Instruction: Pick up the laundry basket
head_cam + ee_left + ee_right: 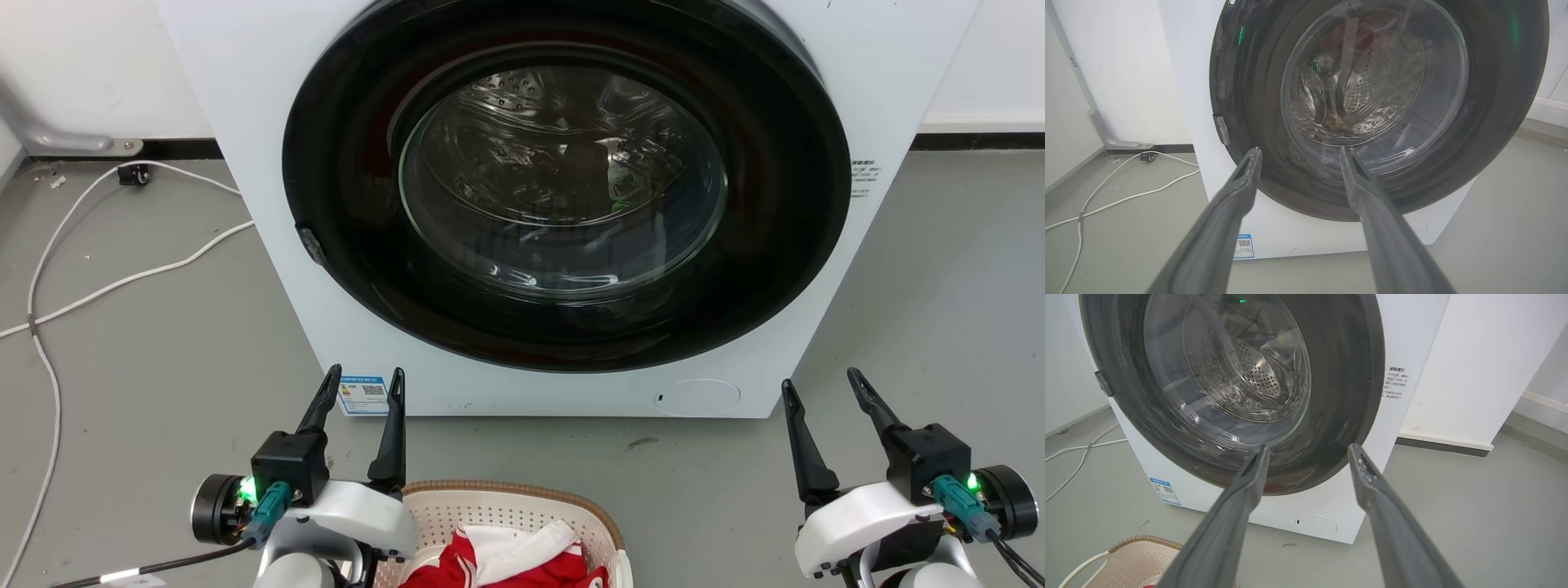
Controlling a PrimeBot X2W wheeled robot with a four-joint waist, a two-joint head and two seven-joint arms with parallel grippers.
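Laundry basket [490,513] setting: grey floor [122,392], in front of a white washing machine [245,82] whose dark round door [563,196] is shut.
Washing machine across views: the head view sees it square on; the left wrist view looks through the glass at the perforated drum; the right wrist view takes in its right side with a printed label [1396,381].
Basket position: at the bottom edge of the head view, between the two tools, apart from the machine's base.
Basket across views: the head view shows its brown rim, perforated cream wall and red and white clothes [506,559] inside; the right wrist view shows a rim corner and a side handle of the laundry basket [1133,559] at lower left.
Left tool [365,374]: fingers spread apart, gripping nothing, pointing at the machine; its pale wrist housing overlaps the basket's left rim in the head view. In its own view the left tool [1299,150] frames the door.
Right tool [820,378]: fingers spread apart, gripping nothing, well to the right of the basket; in its own view the right tool [1308,447] points at the door's lower edge.
Cable [122,282]: white, trailing over the floor left of the machine.
Sticker [363,394]: blue and white, at the machine's lower left corner.
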